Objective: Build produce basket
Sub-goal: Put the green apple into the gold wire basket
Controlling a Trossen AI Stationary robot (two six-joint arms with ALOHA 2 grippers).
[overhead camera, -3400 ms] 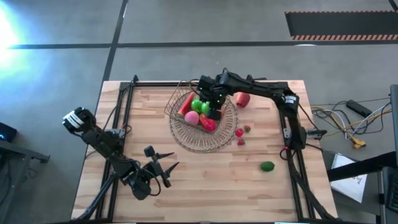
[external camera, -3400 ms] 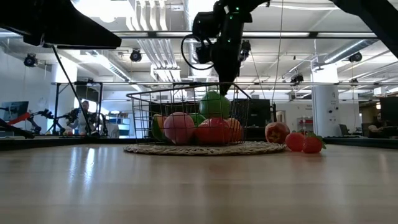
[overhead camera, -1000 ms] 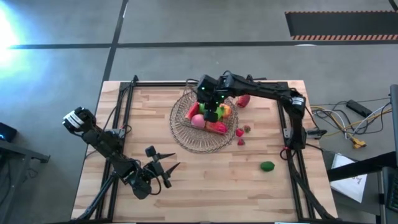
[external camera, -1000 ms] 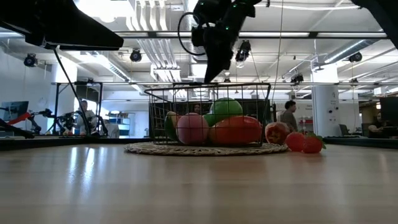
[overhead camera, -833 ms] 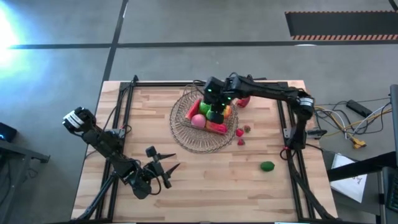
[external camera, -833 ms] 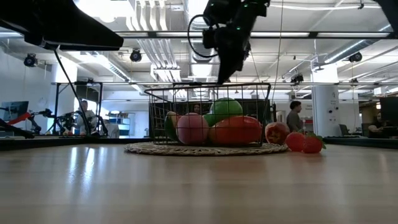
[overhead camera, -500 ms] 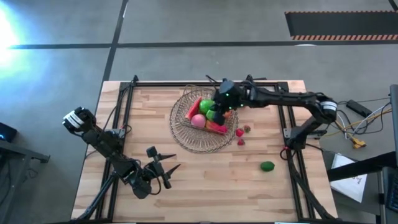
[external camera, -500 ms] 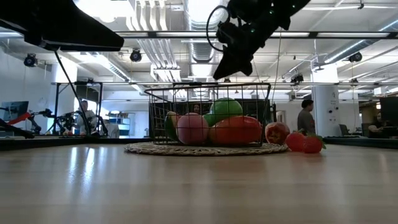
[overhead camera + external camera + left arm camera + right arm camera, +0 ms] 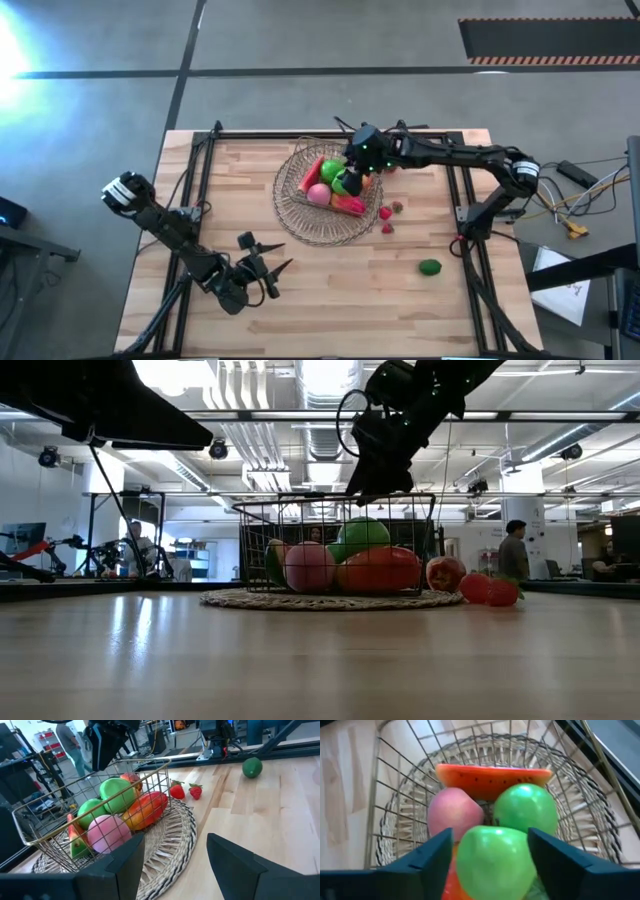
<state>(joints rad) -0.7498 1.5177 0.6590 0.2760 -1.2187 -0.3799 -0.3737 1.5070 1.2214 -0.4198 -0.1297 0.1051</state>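
The wire basket [image 9: 303, 168] stands on a round woven tray [image 9: 300, 225] at the table's far middle. It holds two green apples [image 9: 492, 865] [image 9: 526, 809], a pink fruit [image 9: 454, 812], a watermelon slice [image 9: 492, 777] and a red-orange piece [image 9: 380, 568]. My right gripper [image 9: 352, 175] hangs open just over the basket's right part, tilted downward, its fingers on either side of the nearer green apple in the wrist view and above it. My left gripper [image 9: 265, 257] waits open near the table's front left, aimed at the basket [image 9: 95, 795].
Outside the basket, to its right, lie a red apple [image 9: 445, 573], three strawberries [image 9: 386, 212] and, nearer the front right, a lime [image 9: 430, 267]. Black frame rails run along the table's left, far and right sides. People walk in the room behind.
My right gripper has gone toward the table's right edge over the basket, risen a little, tipped from steep to slanting, and opened. Its arm has swung out past the right rail. The basket and the produce in it have shifted a little to the right; the other produce has stayed where it was.
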